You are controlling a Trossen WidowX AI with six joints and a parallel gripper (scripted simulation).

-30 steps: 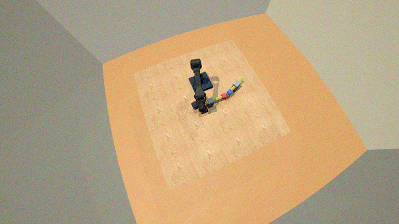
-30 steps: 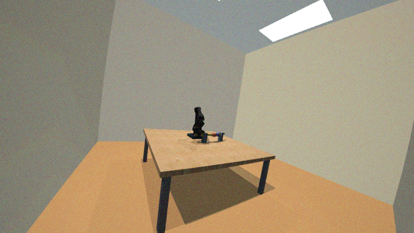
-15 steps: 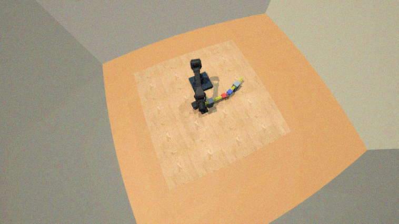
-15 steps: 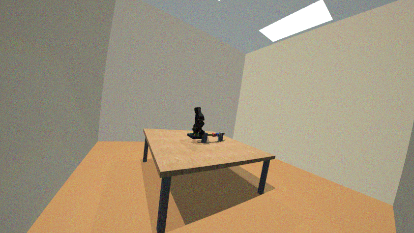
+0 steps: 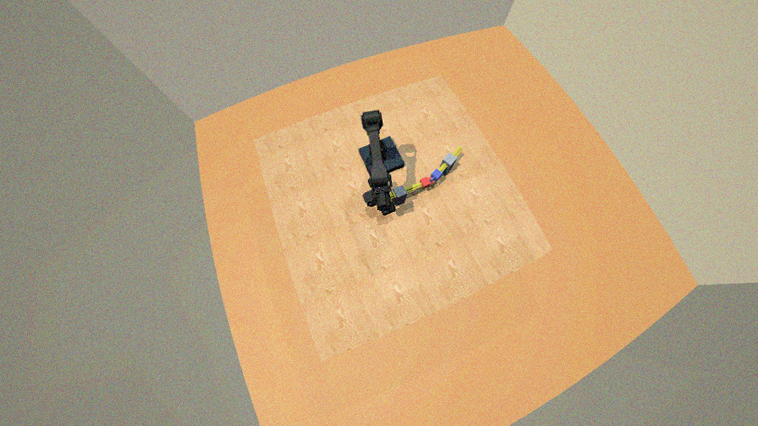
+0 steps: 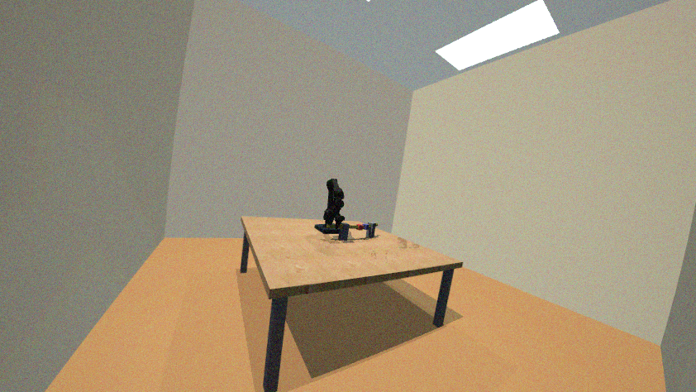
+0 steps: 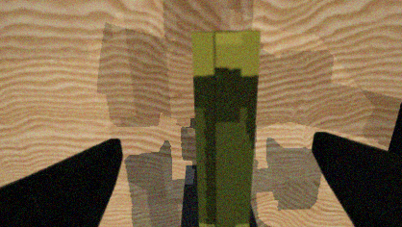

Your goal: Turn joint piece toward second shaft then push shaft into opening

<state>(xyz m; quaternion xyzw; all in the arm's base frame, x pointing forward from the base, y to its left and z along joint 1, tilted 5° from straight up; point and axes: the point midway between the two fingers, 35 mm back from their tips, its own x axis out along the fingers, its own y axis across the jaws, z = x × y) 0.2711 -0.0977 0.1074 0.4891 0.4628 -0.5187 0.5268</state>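
Second shaft (image 7: 225, 135): yellow-green bar, long axis running straight up the middle of the wrist view, directly below the hand (image 7: 216, 178) and centred between its two dark fingers. Both fingers stand well clear of the bar on either side; the hand is wide open and holds nothing. The shaft's free end shows at the top of the wrist view, past the fingers.

From above, the shaft (image 5: 412, 187) runs from the near grey block (image 5: 398, 192) toward the red piece (image 5: 424, 182), along a line heading for the middle of the counter's right edge. Whether its tip is fully seated in the opening is too small to tell; my reading is that it is in or nearly in, and the retreat is what remains. That move turns on lifting straight up off the bar, across its long axis, with the fingers kept spread so neither drags it back.

Count: two shafts, two grey blocks (near one and far one (image 5: 448, 159)), one red piece, one blue piece (image 5: 434, 173) beside it, one arm, one hand.

The whole assembly sits in the far half of the counter (image 5: 425, 285), right of the arm's base (image 5: 394, 159).
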